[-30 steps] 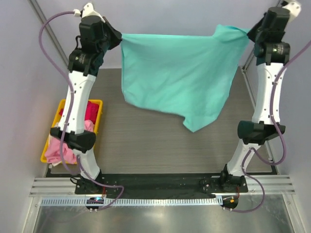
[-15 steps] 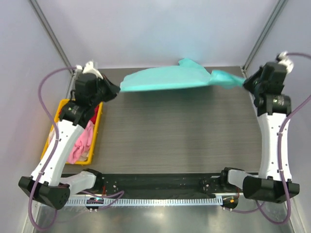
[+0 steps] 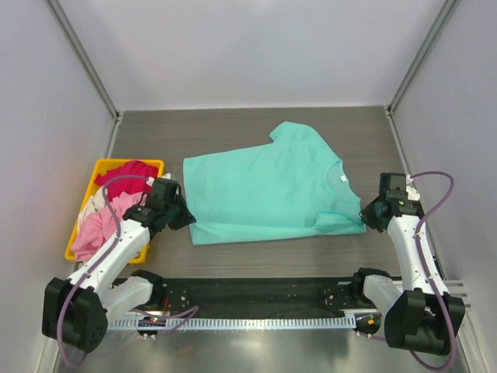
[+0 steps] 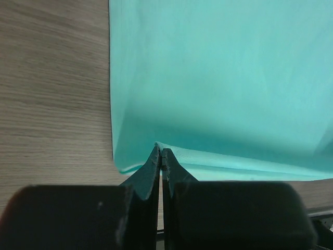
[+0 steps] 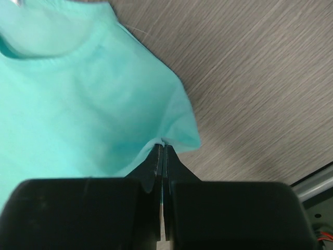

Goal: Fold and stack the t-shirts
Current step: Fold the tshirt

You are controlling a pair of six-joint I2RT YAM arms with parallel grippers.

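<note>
Robotics lab test cell: plain pale walls [image 3: 248, 47] box in a wood-grain table [image 3: 233, 128], brushed-metal base [image 3: 256, 350] at six o'clock.

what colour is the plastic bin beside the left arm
Yellow. The plastic bin shows best in the top external view.

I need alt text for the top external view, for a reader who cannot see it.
A teal t-shirt lies spread on a grey table, the left claw shut on its near left corner and the right claw shut on its near right corner. At the left, a yellow bin holds pink and magenta-red shirts.
</note>
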